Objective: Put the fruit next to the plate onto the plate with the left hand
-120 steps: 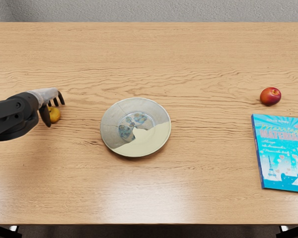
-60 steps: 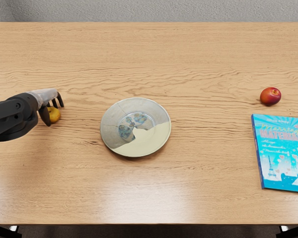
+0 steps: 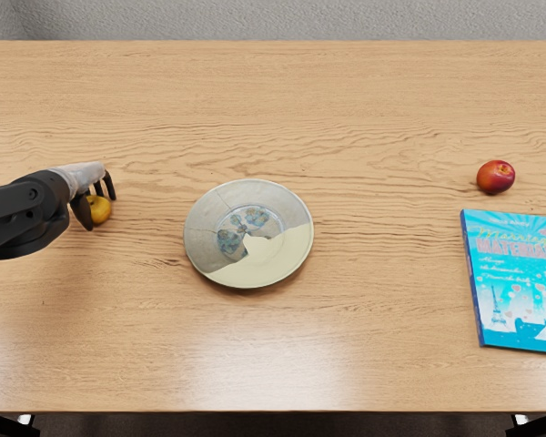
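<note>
Fruit (image 3: pixel 100 210), small and yellow-orange, sits on the table (image 3: pixel 273 100) inside the curl of the robot's left hand (image 3: pixel 85 187), whose arm reaches in low from the left edge. The dark fingers (image 3: pixel 110 187) hook over the fruit's far side while the thumb closes on its near side, so the hand is clasped around it and hides part of it. The fruit does not look lifted; it appears to rest on the wood beneath the palm.

Such a wrap-around hold suits a small round thing that would roll away from a looser pinch, and the low arm keeps the palm close above it.

Just beyond the fingertips, toward the middle of the table, lies the plate (image 3: pixel 196 238), a shallow grey and cream dish with a blue pattern at its centre and nothing on it. It is the nearest thing to the hand after the fruit, which marks this fruit, by all appearances, as the one meant. The likely next move is a short lift and carry across the bare strip of wood, high enough to clear the rim.

Well away from the hand, past the plate at the table's opposite end, sit a red fruit (image 3: pixel 496 176) and, nearer the front edge, a blue book (image 3: pixel 517 278), both out of the path. The right arm is out of view.
</note>
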{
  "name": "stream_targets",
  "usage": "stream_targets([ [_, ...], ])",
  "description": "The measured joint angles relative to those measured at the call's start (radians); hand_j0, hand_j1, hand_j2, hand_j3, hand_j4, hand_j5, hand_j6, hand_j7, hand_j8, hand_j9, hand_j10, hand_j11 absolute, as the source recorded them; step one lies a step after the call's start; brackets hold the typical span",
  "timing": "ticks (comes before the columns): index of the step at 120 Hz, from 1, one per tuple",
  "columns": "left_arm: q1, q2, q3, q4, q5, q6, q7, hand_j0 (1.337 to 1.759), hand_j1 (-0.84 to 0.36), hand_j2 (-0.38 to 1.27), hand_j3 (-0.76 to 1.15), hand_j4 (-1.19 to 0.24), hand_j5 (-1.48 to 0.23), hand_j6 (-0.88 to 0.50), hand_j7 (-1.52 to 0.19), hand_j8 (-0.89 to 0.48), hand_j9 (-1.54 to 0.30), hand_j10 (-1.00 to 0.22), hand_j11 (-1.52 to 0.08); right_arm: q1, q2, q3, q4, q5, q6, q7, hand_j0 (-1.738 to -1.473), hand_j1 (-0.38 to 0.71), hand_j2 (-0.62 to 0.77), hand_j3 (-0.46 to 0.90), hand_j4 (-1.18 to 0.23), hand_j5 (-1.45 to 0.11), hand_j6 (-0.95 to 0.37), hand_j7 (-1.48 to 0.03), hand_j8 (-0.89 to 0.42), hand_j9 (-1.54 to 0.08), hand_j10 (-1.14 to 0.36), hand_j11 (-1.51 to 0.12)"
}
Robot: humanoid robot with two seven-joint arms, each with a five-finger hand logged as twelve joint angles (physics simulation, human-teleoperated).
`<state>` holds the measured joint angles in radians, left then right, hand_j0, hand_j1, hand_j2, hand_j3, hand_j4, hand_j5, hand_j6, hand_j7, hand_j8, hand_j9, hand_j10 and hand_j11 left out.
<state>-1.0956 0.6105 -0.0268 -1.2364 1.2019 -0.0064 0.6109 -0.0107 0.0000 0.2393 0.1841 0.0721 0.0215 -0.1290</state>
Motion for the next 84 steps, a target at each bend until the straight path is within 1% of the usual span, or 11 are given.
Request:
stream_targets([
  [84, -0.001, 0.002, -0.001, 0.002, -0.006, -0.003, 0.000, 1.656, -0.29, 0.27, 0.00, -0.61, -0.82, -0.46, -0.82, -0.49, -0.81, -0.61, -0.81, 0.000, 0.000, 0.000, 0.000, 0.000, 0.000, 0.000, -1.658, -0.32, -0.01, 0.00, -0.03, -0.03, -0.03, -0.03, -0.03, -0.03, -0.03, -0.03],
])
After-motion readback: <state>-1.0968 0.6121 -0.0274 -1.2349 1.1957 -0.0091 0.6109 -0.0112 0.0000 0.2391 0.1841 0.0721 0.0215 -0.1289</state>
